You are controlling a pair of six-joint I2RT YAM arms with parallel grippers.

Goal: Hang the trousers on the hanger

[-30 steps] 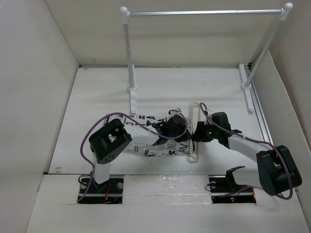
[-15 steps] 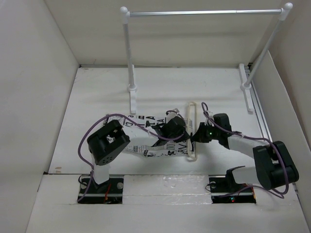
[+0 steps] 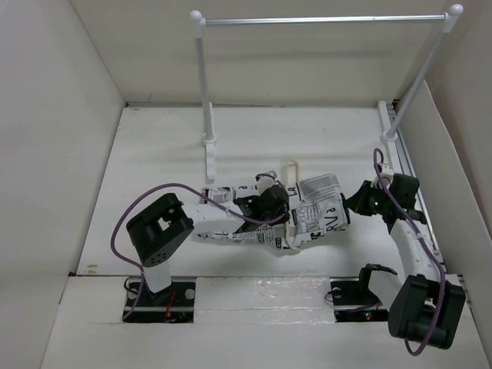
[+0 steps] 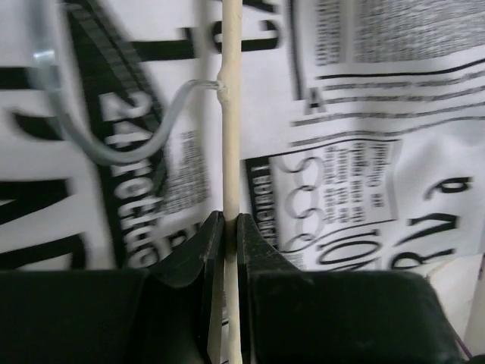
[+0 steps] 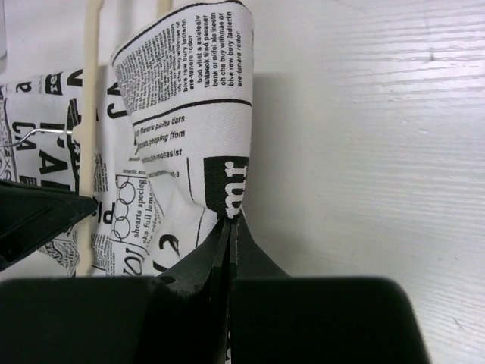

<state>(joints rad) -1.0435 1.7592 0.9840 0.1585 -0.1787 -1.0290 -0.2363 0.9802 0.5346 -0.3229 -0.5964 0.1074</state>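
The trousers point(image 3: 319, 211), white cloth printed with black newspaper text, lie across the middle of the table. They pass the cream hanger point(image 3: 291, 171), which lies flat with its hook point(image 4: 114, 144) on the cloth. My left gripper point(image 3: 281, 215) is shut on a thin bar of the hanger point(image 4: 231, 114). My right gripper point(image 3: 350, 206) is to the right of the hanger, shut on a bunched end of the trousers point(image 5: 189, 114), which rises from the jaws as a folded flap. In the right wrist view, the hanger point(image 5: 92, 114) stands left of that flap.
A clothes rail point(image 3: 323, 21) on white posts stands at the back, its feet at the left point(image 3: 209, 150) and the right point(image 3: 390, 150). White walls enclose the table on three sides. Purple cables point(image 3: 154, 192) loop over both arms.
My right gripper shut on the trouser end and drew it to the right past the hanger, so cloth now lies right of the hanger. The left gripper kept its hold and shifted slightly left.
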